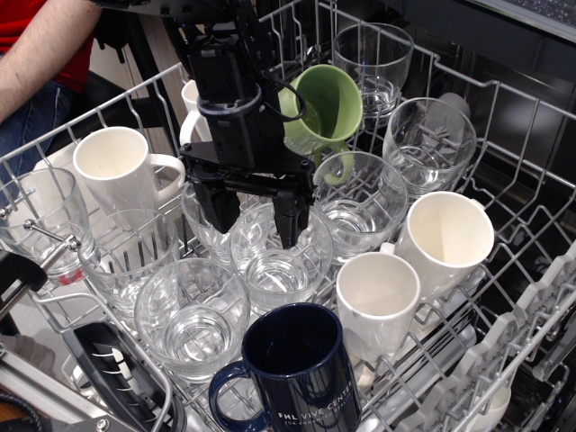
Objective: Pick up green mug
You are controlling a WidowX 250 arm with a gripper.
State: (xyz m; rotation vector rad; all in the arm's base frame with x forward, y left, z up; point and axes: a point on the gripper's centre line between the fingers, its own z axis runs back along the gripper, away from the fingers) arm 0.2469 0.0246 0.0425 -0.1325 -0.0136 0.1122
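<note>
The green mug lies tilted in the dishwasher rack at the back centre. Its opening faces up and to the right and its loop handle hangs down at its lower right. My black gripper hangs just in front and to the left of it, over clear glasses. The jaws stand apart with nothing held between them. The gripper's body hides the mug's left edge. The fingertips sit lower than the mug, close to the rim of a glass.
White mugs stand at the left and right, with another at the front right. A navy mug with white text is at the front. Several clear glasses fill the rack. A person's arm is at the top left.
</note>
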